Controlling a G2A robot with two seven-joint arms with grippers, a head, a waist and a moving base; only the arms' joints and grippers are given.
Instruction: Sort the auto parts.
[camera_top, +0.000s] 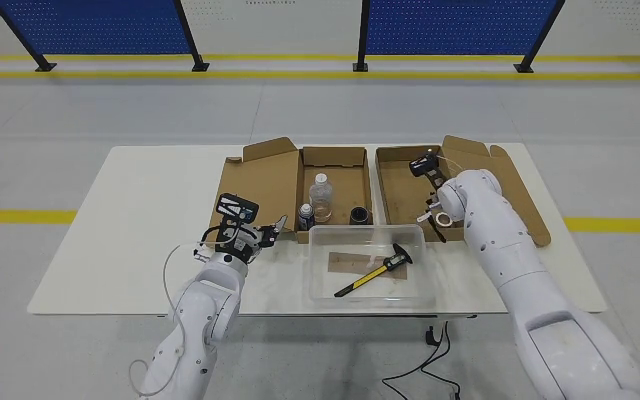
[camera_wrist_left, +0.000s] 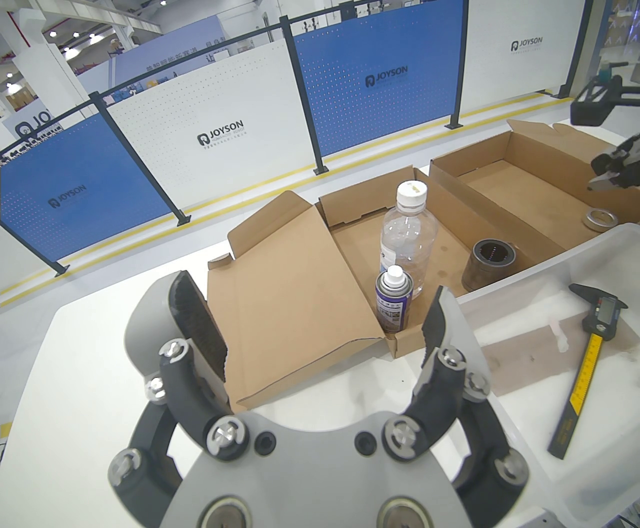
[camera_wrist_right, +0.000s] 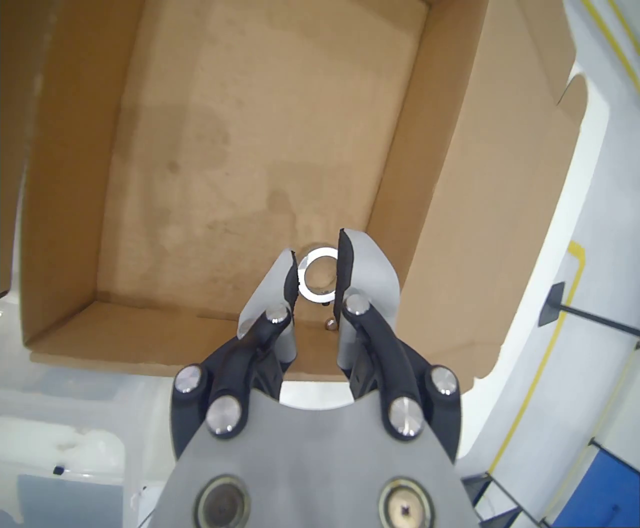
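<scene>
- Now your right gripper (camera_wrist_right: 318, 245) hangs over the metal ring (camera_wrist_right: 320, 251) in the cardboard box (camera_wrist_right: 200, 150), fingers narrowly parted.
- Your left gripper (camera_wrist_left: 312, 287) hovers wide open above the table (camera_wrist_left: 100, 375).

Right cardboard box (camera_wrist_right: 250, 150) is matt brown board, its floor blotched with darker stains; the metal ring (camera_wrist_right: 306, 289) is bright and polished. Water bottle (camera_wrist_left: 407, 235) is clear glossy plastic with a white cap, spray can (camera_wrist_left: 393, 305) is glossy with a blue label, and bearing sleeve (camera_wrist_left: 487, 265) is dull dark metal. Storage bin (camera_wrist_left: 590, 250) is frosted translucent plastic; caliper (camera_wrist_left: 582, 380) has a black plastic head on a yellow scale; left gripper (camera_wrist_left: 311, 282) is satin grey metal with black, rough pads (camera_wrist_left: 197, 325).
</scene>
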